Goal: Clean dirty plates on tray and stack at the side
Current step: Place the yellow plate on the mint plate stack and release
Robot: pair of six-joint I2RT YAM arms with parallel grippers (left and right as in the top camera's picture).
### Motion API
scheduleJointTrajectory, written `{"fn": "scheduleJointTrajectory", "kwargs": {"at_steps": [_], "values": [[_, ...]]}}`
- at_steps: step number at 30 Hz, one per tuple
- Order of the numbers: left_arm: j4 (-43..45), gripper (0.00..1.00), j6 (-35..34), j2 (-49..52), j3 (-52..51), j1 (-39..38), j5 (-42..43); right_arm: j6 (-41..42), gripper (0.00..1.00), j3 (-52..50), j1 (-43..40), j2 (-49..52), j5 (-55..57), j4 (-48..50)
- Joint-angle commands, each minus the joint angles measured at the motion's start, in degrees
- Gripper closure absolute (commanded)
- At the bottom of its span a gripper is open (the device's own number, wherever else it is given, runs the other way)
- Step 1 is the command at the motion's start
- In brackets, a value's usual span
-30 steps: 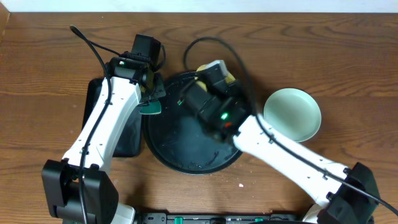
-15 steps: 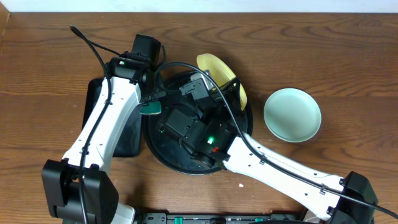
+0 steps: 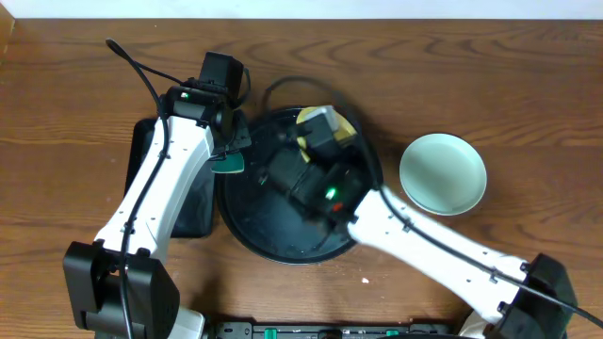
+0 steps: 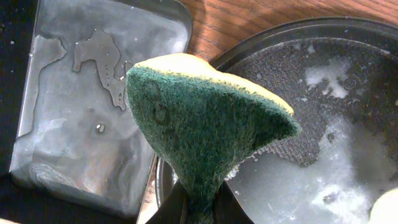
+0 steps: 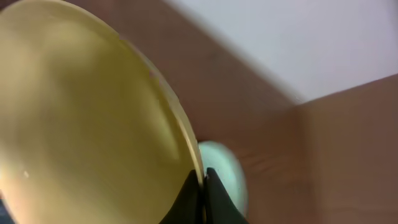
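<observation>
Since half a second ago the yellow plate (image 5: 93,124) has slipped back under the right arm (image 3: 424,235), its rim pinched in the right claw (image 5: 200,182) above the round black tray (image 3: 252,221). A mint plate (image 3: 443,173) lies beyond that claw's tips. The left claw (image 4: 199,208) pinches a green sponge (image 4: 199,118) over the tray's edge.

Robotics lab bench: two cabled arms (image 3: 160,179) mounted at a wooden table (image 3: 528,85).

The yellow plate (image 5: 81,118), held out past the tray's (image 3: 259,221) far rim half a second ago, has been swung back over it by the right pincer (image 5: 201,186).
</observation>
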Motion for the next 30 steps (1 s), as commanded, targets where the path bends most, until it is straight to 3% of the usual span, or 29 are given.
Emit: {"fn": "scheduleJointTrajectory", "kwargs": {"at_steps": [1, 9, 14, 21, 25, 30], "values": [[0.07, 0.93, 0.11, 0.02, -0.04, 0.26, -1.36, 3.41, 0.99, -1.14, -5.77, -1.38, -23.91, 0.15], [0.04, 0.92, 0.11, 0.02, -0.04, 0.26, -1.36, -6.43, 0.99, -1.29, -19.06, -2.8, -59.17, 5.9], [0.02, 0.92, 0.13, 0.02, -0.04, 0.26, -1.36, -6.64, 0.99, -1.29, -28.7, -6.12, -68.76, 7.19], [0.02, 0.92, 0.13, 0.02, -0.04, 0.26, -1.36, -6.64, 0.99, -1.29, -46.97, -11.28, -69.68, 1.68], [0.04, 0.92, 0.11, 0.02, -0.04, 0.24, -1.33, -6.58, 0.99, -2.16, -57.55, -11.5, -60.28, -2.73], [0.04, 0.92, 0.11, 0.02, -0.04, 0.26, -1.33, -6.36, 0.99, -8.92, -64.39, -11.5, -52.98, -1.36]]}}
